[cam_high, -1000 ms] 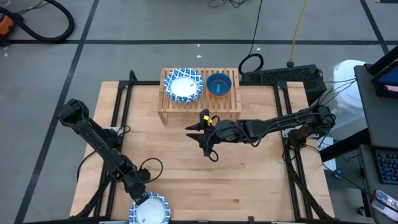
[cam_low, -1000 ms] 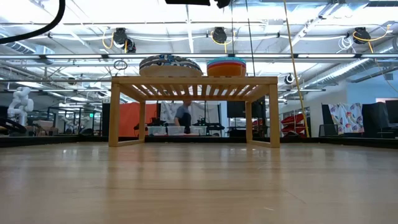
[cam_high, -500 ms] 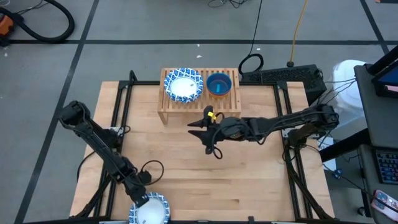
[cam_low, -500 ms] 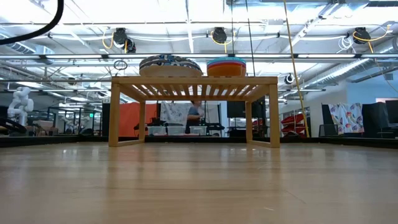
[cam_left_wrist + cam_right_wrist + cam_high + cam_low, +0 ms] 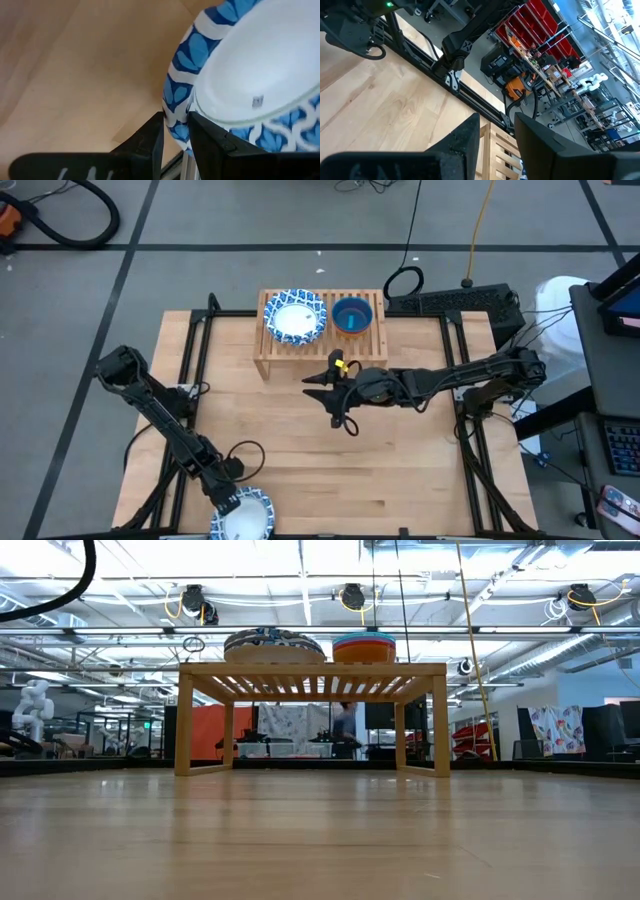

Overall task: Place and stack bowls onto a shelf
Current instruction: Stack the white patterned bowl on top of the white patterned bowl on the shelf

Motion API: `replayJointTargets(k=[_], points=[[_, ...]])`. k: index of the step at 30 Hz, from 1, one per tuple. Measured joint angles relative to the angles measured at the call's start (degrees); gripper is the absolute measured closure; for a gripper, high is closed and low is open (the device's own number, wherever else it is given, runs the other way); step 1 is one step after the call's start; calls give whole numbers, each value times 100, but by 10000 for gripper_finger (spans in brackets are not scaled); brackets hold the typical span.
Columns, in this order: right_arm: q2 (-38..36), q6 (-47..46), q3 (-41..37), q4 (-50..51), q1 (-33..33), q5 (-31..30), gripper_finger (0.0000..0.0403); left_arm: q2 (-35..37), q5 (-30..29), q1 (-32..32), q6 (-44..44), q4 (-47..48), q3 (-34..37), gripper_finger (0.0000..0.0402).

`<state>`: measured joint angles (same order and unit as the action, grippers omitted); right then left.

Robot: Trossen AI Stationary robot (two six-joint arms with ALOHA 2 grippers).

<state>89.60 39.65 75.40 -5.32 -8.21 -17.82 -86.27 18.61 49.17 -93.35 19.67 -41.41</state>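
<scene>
your left claw (image 5: 175, 131) is pinching the rim of the last blue-patterned, white-centred bowl (image 5: 241, 517) at the desk's near edge, far from the light slatted wooden shelf (image 5: 370, 350), while your right claw (image 5: 330, 395), empty and narrowly parted, is hovering just before it.

Wooden shelf (image 5: 321, 348) holding blue-patterned bowl stack (image 5: 295, 317) beside teal-topped small bowl stack (image 5: 352, 316), another patterned bowl (image 5: 241, 520) at table's near edge

Parted tool (image 5: 496, 145) before shelf (image 5: 502, 152)
</scene>
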Motion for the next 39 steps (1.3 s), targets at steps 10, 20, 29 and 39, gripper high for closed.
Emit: replayJointTargets(k=[10,20,29,39], points=[[0,6,0,0,0,-5,289,-1,-126,0,-18,-15,0,307],[0,73,0,-13,0,-11,289,-695,-261,-10,-422,-173,-26,330],[0,180,0,-46,0,-40,289,-1037,57,-90,-478,-647,-31,396],[0,200,0,-46,0,-51,289,-1025,78,-470,-444,-312,-33,400]])
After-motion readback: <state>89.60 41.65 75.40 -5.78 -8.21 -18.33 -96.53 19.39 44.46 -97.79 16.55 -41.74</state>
